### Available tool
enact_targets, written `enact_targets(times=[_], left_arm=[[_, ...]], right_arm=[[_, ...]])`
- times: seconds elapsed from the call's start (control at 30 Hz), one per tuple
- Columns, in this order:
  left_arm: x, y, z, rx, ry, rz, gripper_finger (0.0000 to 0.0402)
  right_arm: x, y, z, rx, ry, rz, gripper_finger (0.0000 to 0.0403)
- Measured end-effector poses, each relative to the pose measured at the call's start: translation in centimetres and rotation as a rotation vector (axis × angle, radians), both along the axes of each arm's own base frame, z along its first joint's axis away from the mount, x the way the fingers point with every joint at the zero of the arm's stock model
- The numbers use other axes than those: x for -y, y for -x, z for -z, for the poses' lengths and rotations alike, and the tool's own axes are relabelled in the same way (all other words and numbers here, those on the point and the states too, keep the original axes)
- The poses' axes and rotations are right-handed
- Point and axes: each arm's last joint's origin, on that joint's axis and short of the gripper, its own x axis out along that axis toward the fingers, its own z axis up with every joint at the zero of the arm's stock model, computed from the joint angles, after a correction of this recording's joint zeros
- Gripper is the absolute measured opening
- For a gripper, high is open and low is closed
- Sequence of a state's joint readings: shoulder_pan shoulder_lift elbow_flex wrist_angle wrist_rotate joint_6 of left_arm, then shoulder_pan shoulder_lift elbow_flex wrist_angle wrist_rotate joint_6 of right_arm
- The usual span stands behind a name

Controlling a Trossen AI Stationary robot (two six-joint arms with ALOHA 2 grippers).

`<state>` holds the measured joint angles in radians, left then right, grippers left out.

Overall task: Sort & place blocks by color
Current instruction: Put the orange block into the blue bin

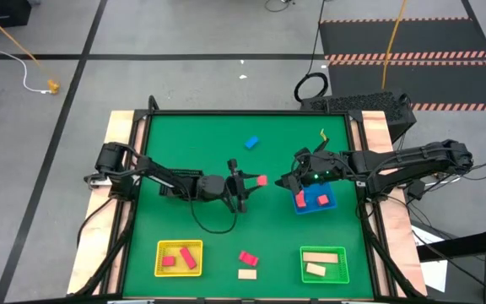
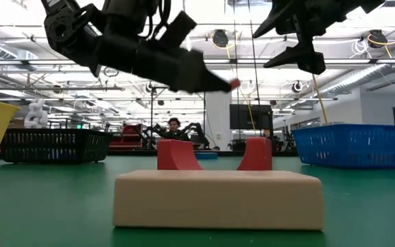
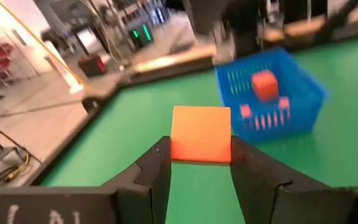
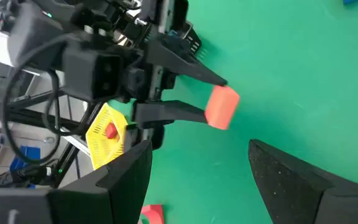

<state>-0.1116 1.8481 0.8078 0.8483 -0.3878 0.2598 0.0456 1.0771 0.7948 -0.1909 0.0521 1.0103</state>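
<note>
A cream block (image 2: pixel 218 199) is sitting right up close in the low view, with a red block (image 2: pixel 178 156) just behind it on the green worktop (image 1: pixel 226 135). The left end effector (image 1: pixel 254 181) is pinching a salmon-pink cube (image 1: pixel 261 180) between its fingers (image 3: pixel 157 177), holding it up off the worktop near the middle. The right end effector (image 1: pixel 287 180) is hanging wide open with nothing in it, just beside the blue tray (image 1: pixel 315 205), which is holding two red blocks (image 1: pixel 300 200). A blue block (image 1: pixel 251 143) is lying farther back on its own. The yellow tray (image 1: pixel 178 258) is carrying red pieces, and the green tray (image 1: pixel 323 263) is carrying cream ones.
</note>
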Motion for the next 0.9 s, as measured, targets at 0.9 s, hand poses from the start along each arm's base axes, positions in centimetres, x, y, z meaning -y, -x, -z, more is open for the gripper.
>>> enact_targets(times=[0.9], left_arm=[[0.6,-2.7,-4.2,0.131,-0.004,0.070,0.0140]], right_arm=[[0.4,-0.5,-1.0,0.114,0.068,0.116,0.0258]])
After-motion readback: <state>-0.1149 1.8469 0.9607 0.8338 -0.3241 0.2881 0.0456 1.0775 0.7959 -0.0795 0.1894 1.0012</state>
